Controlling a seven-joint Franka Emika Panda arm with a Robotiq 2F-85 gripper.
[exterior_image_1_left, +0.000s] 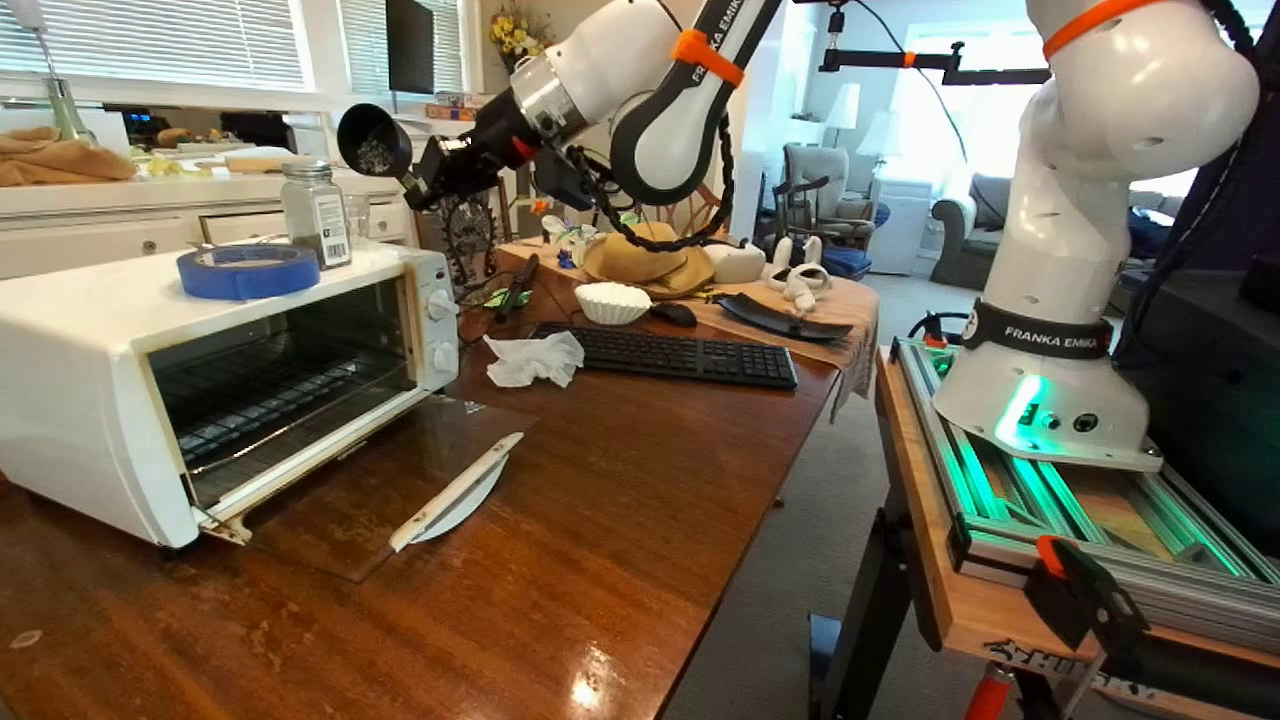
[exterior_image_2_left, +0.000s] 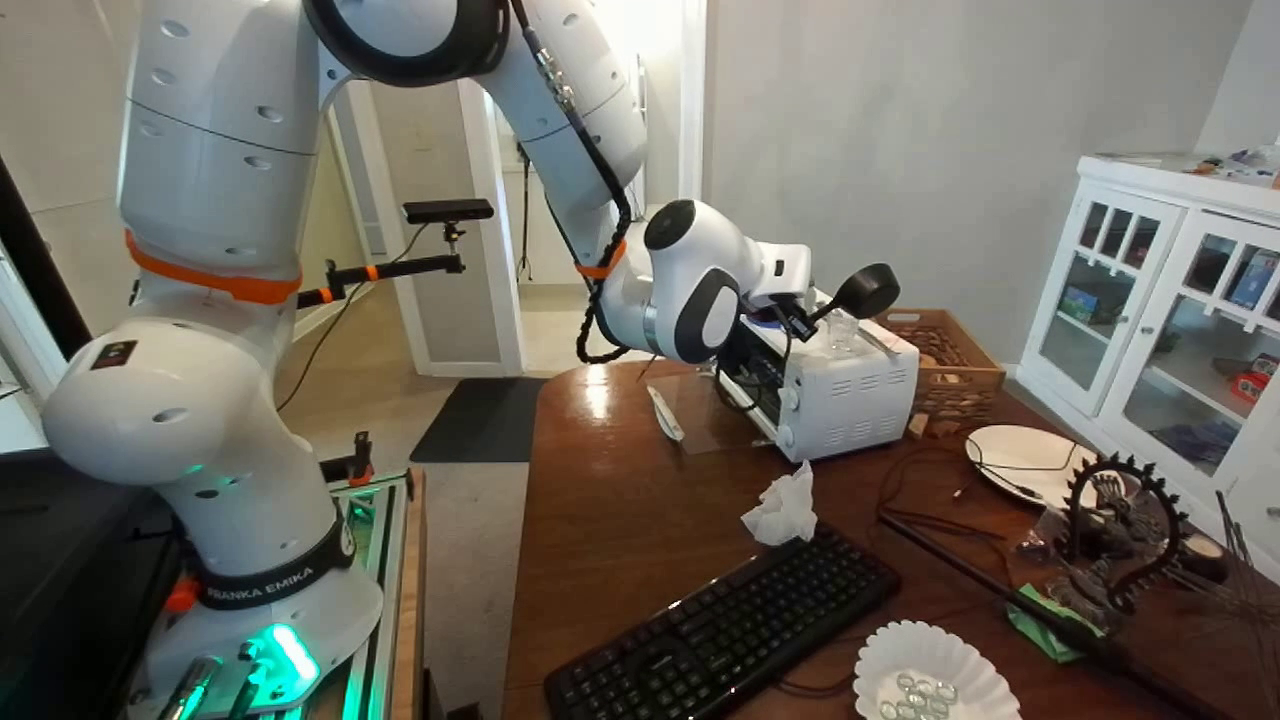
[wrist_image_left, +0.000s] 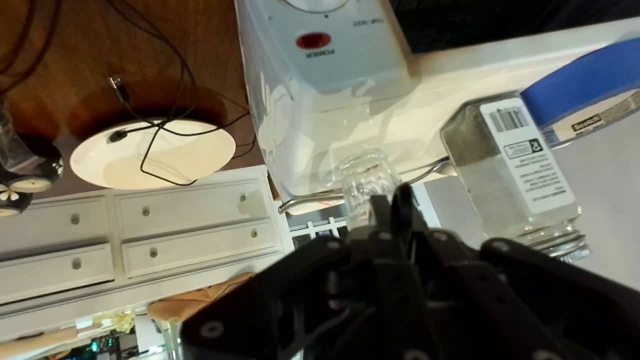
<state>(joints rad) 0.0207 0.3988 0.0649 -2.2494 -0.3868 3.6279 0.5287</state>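
The desk (exterior_image_1_left: 560, 570) holds an oven (exterior_image_2_left: 848, 400). On the oven stands a jar (exterior_image_1_left: 314, 215). Over the oven, narrow jaws hold a tilted cup (exterior_image_1_left: 375, 140). Below, on the oven, sits a glass (wrist_image_left: 369, 181). Tipping seems in hand; the next move should be slow.
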